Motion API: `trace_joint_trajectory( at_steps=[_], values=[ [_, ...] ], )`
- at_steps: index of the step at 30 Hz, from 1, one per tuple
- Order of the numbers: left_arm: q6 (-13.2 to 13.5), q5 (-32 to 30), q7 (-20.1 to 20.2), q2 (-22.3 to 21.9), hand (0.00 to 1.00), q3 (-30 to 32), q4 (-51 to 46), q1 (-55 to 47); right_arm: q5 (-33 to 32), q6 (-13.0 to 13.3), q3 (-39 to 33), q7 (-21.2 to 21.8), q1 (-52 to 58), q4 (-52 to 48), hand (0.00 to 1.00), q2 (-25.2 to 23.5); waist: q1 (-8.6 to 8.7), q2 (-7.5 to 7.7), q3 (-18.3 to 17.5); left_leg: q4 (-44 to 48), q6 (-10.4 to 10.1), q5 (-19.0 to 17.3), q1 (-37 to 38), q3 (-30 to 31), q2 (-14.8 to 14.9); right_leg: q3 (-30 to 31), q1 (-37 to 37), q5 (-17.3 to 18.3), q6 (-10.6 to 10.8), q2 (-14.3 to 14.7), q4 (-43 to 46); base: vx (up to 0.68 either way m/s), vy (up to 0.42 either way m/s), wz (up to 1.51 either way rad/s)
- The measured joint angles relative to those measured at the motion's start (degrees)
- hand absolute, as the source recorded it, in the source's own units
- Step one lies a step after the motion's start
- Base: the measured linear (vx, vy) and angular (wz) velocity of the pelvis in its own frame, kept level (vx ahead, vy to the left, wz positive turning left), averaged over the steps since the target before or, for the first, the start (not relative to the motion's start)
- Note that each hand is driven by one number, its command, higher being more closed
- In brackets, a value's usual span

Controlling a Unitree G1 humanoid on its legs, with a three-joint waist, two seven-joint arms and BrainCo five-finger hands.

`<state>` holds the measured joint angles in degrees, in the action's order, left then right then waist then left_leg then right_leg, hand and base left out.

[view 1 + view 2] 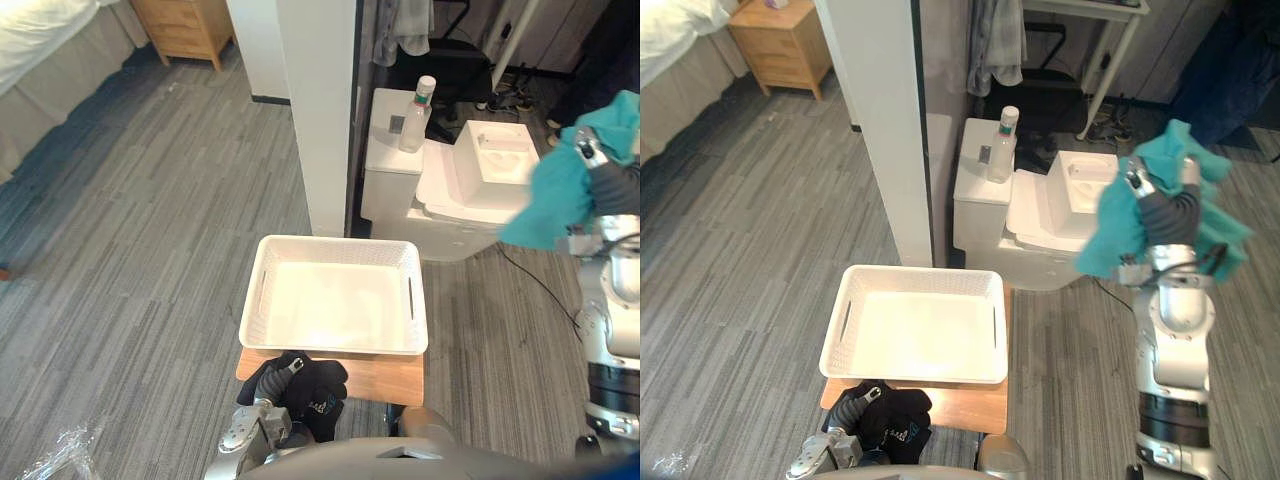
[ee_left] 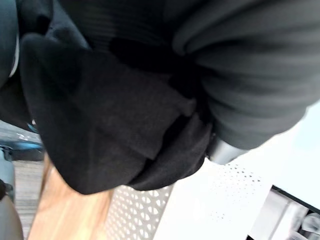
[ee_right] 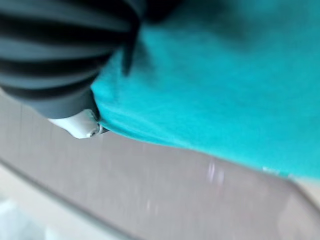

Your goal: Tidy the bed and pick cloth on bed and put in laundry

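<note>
Right hand [image 1: 1165,215]: raised at right, clamped on teal cloth [image 1: 1108,228], kept high, likely for clearing the floor. Left hand [image 1: 252,428]: near, buried in black cloth [image 1: 312,385] beside white basket [image 1: 340,243], probably staged for dropping in; grip closed on the cloth.

**A bedroom in a home or flat**

A bed [image 1: 40,50] with pale bedding is seen at the far left, with a wooden nightstand [image 1: 185,28] beside it. Grey striped carpet [image 1: 150,200] is laid throughout. A garment [image 1: 995,45] is hung by a desk [image 1: 1090,10], and a white perforated basket [image 1: 335,243] is set on a small wooden counter [image 1: 385,380] near a white toilet with a white box on it.
</note>
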<state>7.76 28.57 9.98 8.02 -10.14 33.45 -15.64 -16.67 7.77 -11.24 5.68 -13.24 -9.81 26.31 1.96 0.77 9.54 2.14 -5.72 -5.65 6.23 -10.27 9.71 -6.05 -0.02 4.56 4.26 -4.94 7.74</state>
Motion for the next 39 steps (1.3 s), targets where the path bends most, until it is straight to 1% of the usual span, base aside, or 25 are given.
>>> trace_joint_trajectory(
  at_steps=[1, 2, 3, 4, 5, 7, 8, 10, 12, 14, 19, 22, 23, 24, 26, 27, 29, 30, 32, 34, 37, 38, 39],
  values=[
    [0.0, 0.0, 0.1, 0.0, 1.0, -0.1, 0.8, 0.1, 0.0, -1.8, 2.1, 1.1, -0.3, -0.1, 1.0, 0.0, 0.07, 0.27, -0.2, -0.1, -0.1, -0.1, 0.2, 0.5, -0.1, -0.5, 0.6, 0.0, 0.0, -0.1, 0.0, -0.07, 0.0, 0.27],
    [0.0, 0.0, 0.1, 0.1, 1.0, -0.1, 1.9, 0.1, 0.1, -4.0, 4.4, 2.0, -0.3, -0.2, 1.0, -0.3, 0.04, 0.86, -0.6, -0.2, -0.1, -0.1, 0.3, 1.1, -0.5, -0.7, 1.3, 0.0, 0.1, -0.4, -0.7, -0.08, 0.009, 0.25],
    [0.0, 0.0, 0.1, 0.2, 1.0, -0.1, 2.3, 0.0, 0.1, -5.1, 5.4, 2.4, -0.3, -0.2, 1.0, -0.6, 0.02, 1.26, -0.9, -0.2, -0.1, -0.1, 0.3, 1.3, -0.7, -0.7, 1.7, 0.0, 0.1, -0.6, -1.3, -0.09, 0.021, 0.19],
    [0.1, 0.0, 0.1, 0.3, 1.0, 0.0, 2.5, -0.1, 0.2, -7.0, 7.2, 3.1, -0.3, -0.2, 1.0, -1.0, -0.3, 1.72, -1.4, -0.7, 0.0, -0.1, 0.0, 1.5, -1.0, -0.8, 2.2, -0.3, 0.3, -0.8, -2.5, -0.1, 0.023, 0.19],
    [0.2, 0.0, 0.1, 0.3, 1.0, 0.0, 3.1, 0.1, 0.6, -8.9, 8.5, 3.7, -0.3, -0.2, 1.0, -1.2, -0.84, 1.97, -1.8, -1.5, 0.5, 0.4, 0.0, 1.7, -1.4, -1.1, 2.5, -0.7, 0.5, -1.2, -3.5, -0.09, 0.025, 0.17],
    [0.3, -0.1, 0.1, 0.5, 1.0, -0.1, 4.0, 0.5, 1.3, -11.3, 10.1, 4.7, 0.0, -0.2, 1.0, -1.6, -1.54, 2.01, -2.3, -2.6, 0.3, 1.6, 0.0, 1.8, -2.0, -1.4, 2.4, -1.3, 0.8, -1.6, -4.2, -0.04, 0.032, 0.14],
    [0.3, -0.5, 0.1, 0.5, 1.0, -0.1, 4.0, 0.1, 1.7, -12.2, 10.7, 5.1, 0.7, 0.2, 1.0, -2.9, -1.45, 1.91, -2.9, -3.5, 0.4, 2.4, -0.1, 2.2, -2.4, -2.0, 2.4, -1.5, 1.0, -2.0, -4.7, 0.0, 0.028, 0.2],
    [0.3, -1.0, 0.1, 0.7, 1.0, -0.3, 4.1, -0.2, 1.8, -12.7, 11.4, 5.3, 2.4, 1.0, 1.0, -3.8, -1.45, 1.74, -3.2, -4.5, 0.5, 3.2, -0.2, 2.9, -2.9, -2.8, 2.5, -1.6, 1.2, -2.4, -4.9, 0.02, 0.024, 0.2],
    [0.3, -1.1, -0.2, 1.2, 1.0, -0.9, 4.1, -0.4, 2.4, -13.7, 14.0, 6.3, 3.3, 4.4, 1.0, -4.6, -1.48, 1.5, -3.4, -5.8, 0.5, 4.0, 0.3, 3.0, -3.3, -2.9, 2.5, -1.8, 1.4, -2.7, -5.3, 0.04, 0.034, 0.06],
    [0.2, -1.1, -0.6, 1.3, 1.0, -1.1, 4.1, -0.3, 2.4, -14.1, 15.2, 6.7, 4.8, 6.0, 1.0, -6.5, -1.52, 1.41, -3.4, -6.1, 0.5, 4.1, 0.8, 2.9, -3.3, -2.9, 2.5, -1.9, 1.5, -2.7, -5.4, 0.04, 0.018, -0.02],
    [-0.2, -1.1, -1.7, 1.3, 1.0, -1.9, 3.9, 0.0, 5.0, -14.6, 22.4, 6.9, 6.5, 13.2, 1.0, -10.8, -1.49, 0.8, -3.8, -6.2, 0.5, 4.2, 0.7, 2.7, -3.3, -3.5, 2.8, -2.6, 1.6, -2.7, -6.4, 0.01, 0.006, -0.02],
    [-0.8, -1.1, -2.3, 1.3, 1.0, -2.2, 3.8, -0.2, 9.2, -13.6, 25.6, 4.0, 6.4, 21.2, 1.0, -13.7, -1.85, 0.56, -3.8, -6.3, 0.2, 4.4, 0.6, 3.0, -3.3, -4.0, 3.3, -3.1, 1.6, -2.7, -7.4, -0.03, 0.001, 0.06],
    [-0.9, -1.1, -3.0, 1.3, 1.0, -2.2, 3.8, -0.4, 10.7, -12.7, 25.7, 2.3, 6.3, 24.8, 1.0, -14.9, -2.39, 0.36, -3.8, -6.8, 0.2, 4.8, 0.6, 3.2, -3.4, -4.3, 3.3, -3.1, 1.6, -2.8, -7.5, -0.05, -0.009, 0.1],
    [-0.9, -1.1, -3.0, 1.3, 1.0, -2.1, 3.8, -0.5, 11.4, -12.2, 25.7, 1.5, 6.1, 26.5, 1.0, -15.2, -2.6, 0.19, -3.6, -7.3, 0.2, 5.2, 0.5, 3.3, -3.4, -4.6, 3.3, -3.2, 1.7, -2.8, -7.6, -0.07, -0.014, 0.19],
    [-1.2, -1.1, -3.1, 1.3, 1.0, -2.1, 3.0, -0.5, 13.7, -10.3, 25.1, -1.8, 3.3, 34.2, 1.0, -15.4, -2.63, -0.44, -3.3, -7.7, 0.6, 6.3, -1.5, 4.9, -4.0, -6.3, 2.0, -3.7, 1.9, -3.4, -7.9, -0.08, -0.006, 0.31],
    [-1.3, -1.1, -3.1, 1.3, 1.0, -2.0, 2.3, -0.6, 13.7, -9.9, 24.9, -2.6, 2.0, 36.4, 0.0, -15.4, -2.79, -0.73, -2.8, -7.7, 0.7, 6.6, -2.0, 5.1, -4.1, -6.5, 1.7, -3.9, 1.9, -3.5, -7.9, -0.09, 0.006, 0.24],
    [-1.4, -1.0, -2.9, 1.2, 1.0, -2.0, 0.7, -0.6, 13.6, -8.1, 22.8, -4.9, -2.4, 43.7, 0.0, -15.5, -3.12, -2.25, -1.6, -7.7, 1.0, 7.5, -3.9, 6.1, -4.7, -7.2, 0.6, -4.9, 2.0, -4.0, -8.4, -0.09, 0.008, 0.2],
    [-1.5, -1.0, -2.9, 1.2, 1.0, -2.0, 0.4, -0.6, 13.5, -7.6, 22.1, -5.2, -3.4, 45.5, 0.0, -15.4, -3.09, -2.77, -1.1, -7.7, 1.0, 7.7, -4.2, 6.3, -4.8, -7.5, 0.6, -5.1, 2.1, -4.2, -8.6, -0.08, 0.009, 0.18],
    [-1.5, -0.7, -2.9, 1.2, 1.0, -1.9, -1.3, -1.0, 13.5, -6.1, 20.8, -5.9, -6.3, 50.0, 0.0, -15.4, -3.78, -3.96, 0.4, -7.7, 1.2, 8.1, -4.5, 6.4, -5.0, -7.5, 0.6, -5.8, 2.1, -4.3, -9.3, -0.07, 0.003, 0.04],
    [-1.5, -0.4, -2.9, 1.2, 1.0, -1.9, -1.8, -1.0, 13.5, -5.7, 21.0, -5.6, -7.2, 53.2, 0.0, -15.5, -4.56, -4.15, 0.7, -7.7, 1.1, 8.2, -4.6, 6.3, -4.9, -7.6, 0.7, -5.9, 2.1, -4.2, -9.8, -0.04, -0.013, 0.01],
    [-1.4, -0.4, -2.9, 1.2, 1.0, -2.0, -3.2, -1.0, 14.9, -5.5, 21.2, -4.9, -7.2, 57.1, 0.0, -16.2, -4.45, -3.84, 0.9, -7.9, 1.1, 8.2, -4.3, 6.9, -4.9, -8.6, 1.7, -6.0, 2.0, -4.2, -10.2, -0.01, -0.013, 0.11],
    [-1.4, -0.4, -2.9, 1.2, 1.0, -1.9, -3.4, -0.8, 16.5, -5.3, 21.4, -4.9, -7.2, 57.4, 0.0, -16.3, -4.42, -3.74, 1.0, -7.9, 1.1, 8.2, -4.1, 7.2, -4.9, -8.9, 2.3, -6.2, 2.1, -4.2, -10.8, 0.0, -0.003, 0.1],
    [-1.4, -0.4, -3.0, 1.2, 1.0, -1.8, -4.1, -0.8, 18.3, -4.4, 21.5, -5.0, -7.2, 57.5, 0.0, -16.1, -4.37, -3.63, 1.0, -7.9, 1.1, 8.2, -3.8, 7.3, -5.0, -9.0, 2.9, -6.5, 2.2, -4.2, -11.4, 0.0, -0.002, 0.07]
  ],
)
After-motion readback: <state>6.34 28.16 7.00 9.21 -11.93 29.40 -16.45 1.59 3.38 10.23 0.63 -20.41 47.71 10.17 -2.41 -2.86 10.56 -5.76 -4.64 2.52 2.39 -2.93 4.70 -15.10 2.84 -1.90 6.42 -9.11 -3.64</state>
